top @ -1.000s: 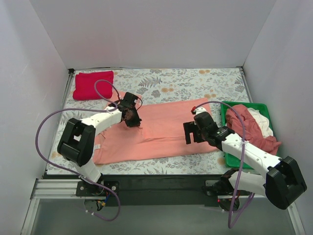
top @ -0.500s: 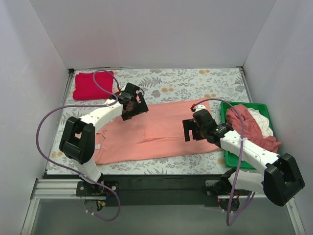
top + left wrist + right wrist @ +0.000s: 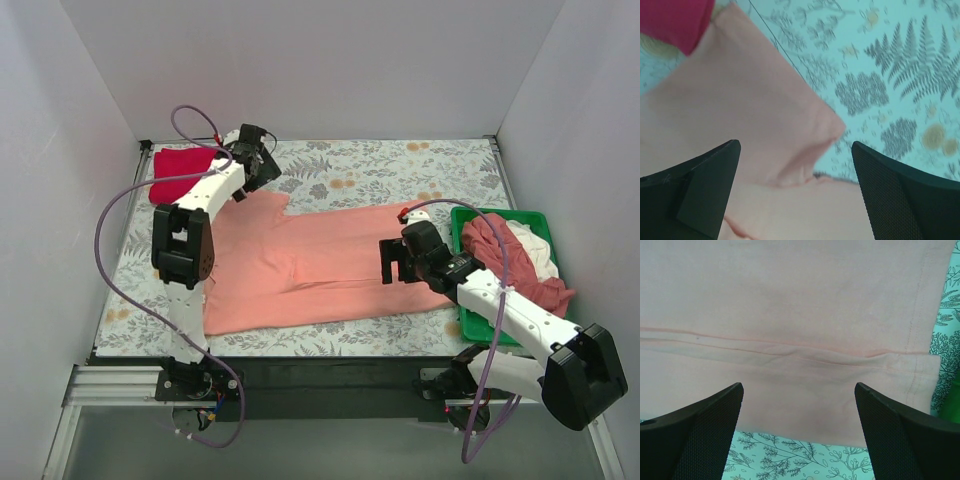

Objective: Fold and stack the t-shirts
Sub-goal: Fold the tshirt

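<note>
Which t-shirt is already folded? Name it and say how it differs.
The red t-shirt in the far left corner: a compact folded block. The salmon t-shirt lies stretched out mid-table, and the shirts in the green bin are crumpled.

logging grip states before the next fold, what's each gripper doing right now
Left gripper: open, holding nothing, above a corner of the pink shirt.
Right gripper: open, holding nothing, above the same shirt.

Left arm [image 3: 205, 190] far forward, right arm [image 3: 500, 305] half out, left pincer [image 3: 258, 165] and right pincer [image 3: 393, 262] both splayed wide.
</note>
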`<state>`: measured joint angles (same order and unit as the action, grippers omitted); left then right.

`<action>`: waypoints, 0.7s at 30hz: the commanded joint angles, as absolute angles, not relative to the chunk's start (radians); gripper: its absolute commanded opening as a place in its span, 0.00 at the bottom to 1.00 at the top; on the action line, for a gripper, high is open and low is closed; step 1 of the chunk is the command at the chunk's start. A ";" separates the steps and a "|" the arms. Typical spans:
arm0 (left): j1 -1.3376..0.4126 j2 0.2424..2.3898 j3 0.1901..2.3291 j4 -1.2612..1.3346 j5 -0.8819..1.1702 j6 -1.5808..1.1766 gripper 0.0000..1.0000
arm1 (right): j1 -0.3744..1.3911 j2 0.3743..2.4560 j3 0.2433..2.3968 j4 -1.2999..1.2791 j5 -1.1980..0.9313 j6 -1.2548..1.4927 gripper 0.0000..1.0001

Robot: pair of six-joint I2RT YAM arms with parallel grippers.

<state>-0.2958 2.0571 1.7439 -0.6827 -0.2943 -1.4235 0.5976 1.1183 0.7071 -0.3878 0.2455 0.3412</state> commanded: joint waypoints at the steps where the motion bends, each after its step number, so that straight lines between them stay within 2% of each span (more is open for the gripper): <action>1: -0.252 2.150 1.900 -0.713 -0.345 -1.373 0.93 | 0.584 1.089 0.706 -0.373 0.268 0.339 0.98; 7: -0.195 2.381 2.209 -0.838 -0.396 -1.358 0.93 | 0.568 1.078 0.690 -0.380 0.264 0.327 0.98; 12: -0.181 2.421 2.209 -0.787 -0.414 -1.316 0.92 | 0.557 1.081 0.692 -0.380 0.261 0.324 0.98; 15: -0.181 2.447 2.206 -0.781 -0.416 -1.315 0.88 | 0.554 1.085 0.693 -0.382 0.258 0.325 0.98; 21: -0.181 2.480 2.209 -0.784 -0.451 -1.331 0.72 | 0.552 1.078 0.692 -0.391 0.264 0.330 0.98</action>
